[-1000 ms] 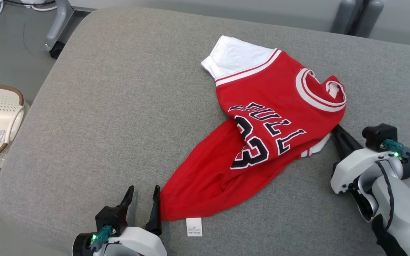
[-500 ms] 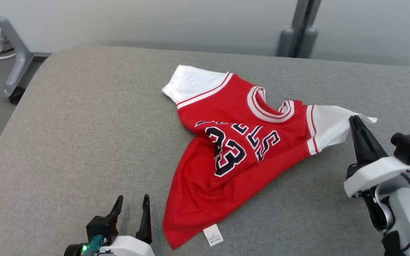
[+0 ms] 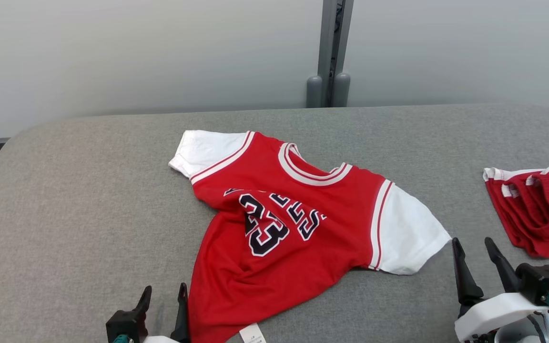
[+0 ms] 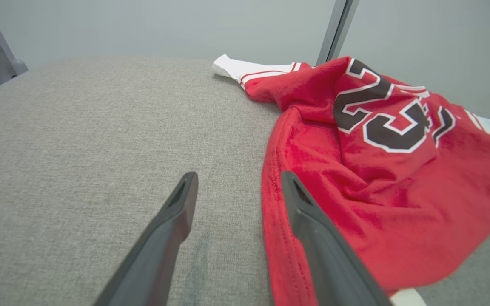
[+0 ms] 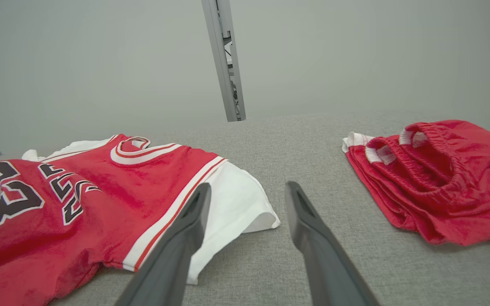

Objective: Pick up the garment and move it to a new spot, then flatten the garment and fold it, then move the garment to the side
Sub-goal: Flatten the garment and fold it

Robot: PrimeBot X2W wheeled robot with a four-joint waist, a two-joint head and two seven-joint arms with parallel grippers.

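The garment (image 3: pixel 298 224) is a red jersey with white sleeves and a dark "23", lying front up and partly crumpled on the grey padded table (image 3: pixel 88 200). Its right white sleeve (image 3: pixel 405 233) is spread out flat; the lower left body is bunched. My right gripper (image 3: pixel 472 243) stands open just right of that sleeve, nothing between its fingers; the right wrist view shows the sleeve (image 5: pixel 236 199) beside the left finger (image 5: pixel 185 229). My left gripper (image 3: pixel 162 290) is open at the jersey's lower left hem; in the left wrist view the hem (image 4: pixel 274 204) lies against the right finger (image 4: pixel 309 221).
A second red garment with white trim (image 3: pixel 536 209) lies bunched at the table's right edge, also in the right wrist view as red shorts (image 5: pixel 432 178). A grey post (image 3: pixel 329 52) stands against the pale wall behind the table.
The right gripper pulled the white sleeve out to the right, then opened and let it go. The camera has swung right, bringing the second garment into view.
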